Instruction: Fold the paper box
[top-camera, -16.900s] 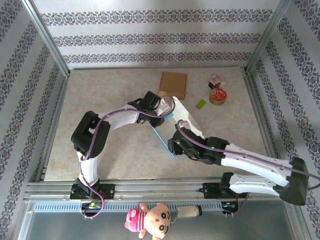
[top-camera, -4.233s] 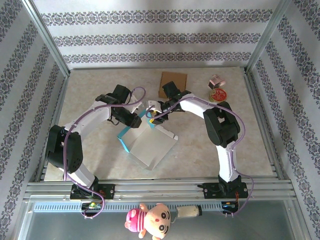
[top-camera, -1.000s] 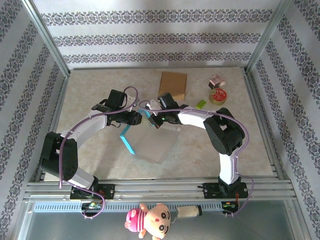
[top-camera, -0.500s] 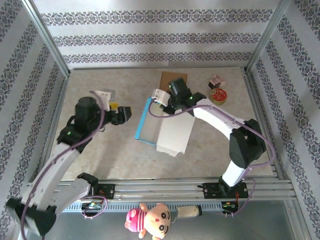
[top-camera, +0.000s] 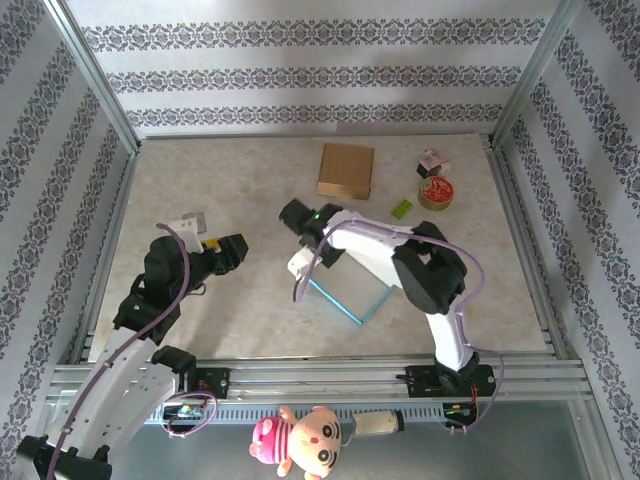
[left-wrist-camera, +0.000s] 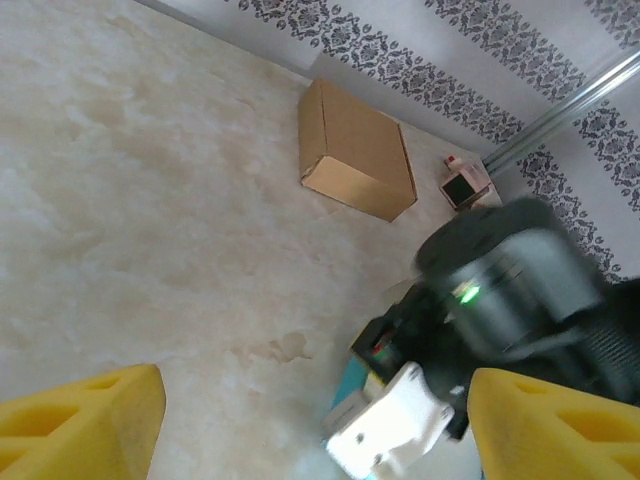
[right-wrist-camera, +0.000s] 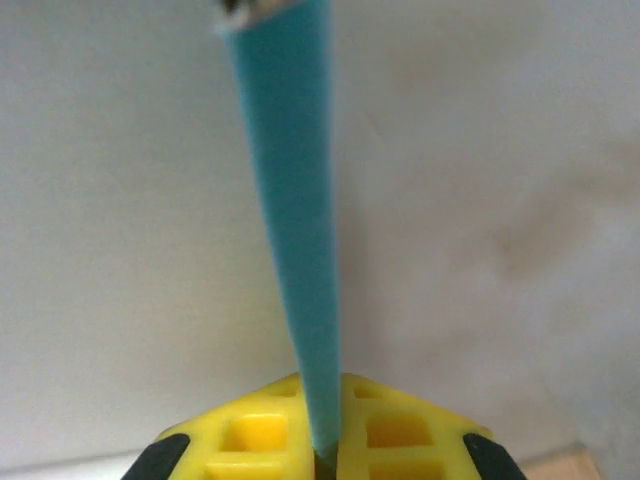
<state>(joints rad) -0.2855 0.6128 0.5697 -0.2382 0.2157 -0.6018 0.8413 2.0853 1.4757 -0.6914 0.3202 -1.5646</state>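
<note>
The paper box (top-camera: 345, 296) lies on the bench (top-camera: 200, 180) near the centre, under the bent right arm, with its white panel showing and teal-blue edges along its near sides. The right end effector (right-wrist-camera: 322, 442) is clamped on one teal-blue flap (right-wrist-camera: 290, 200) of it, and the yellow fingertips (right-wrist-camera: 245, 430) press together on the strip. The left end effector (top-camera: 231, 251) hovers well apart to the left of the paper box, with its jaws wide apart and nothing between the yellow pads (left-wrist-camera: 88, 424). A brown cardboard box (top-camera: 346, 171) sits at the far side of the bench. To its right are a green tag (top-camera: 402, 208), a round red tin (top-camera: 436, 192) and a small pink box (top-camera: 433, 161).
</note>
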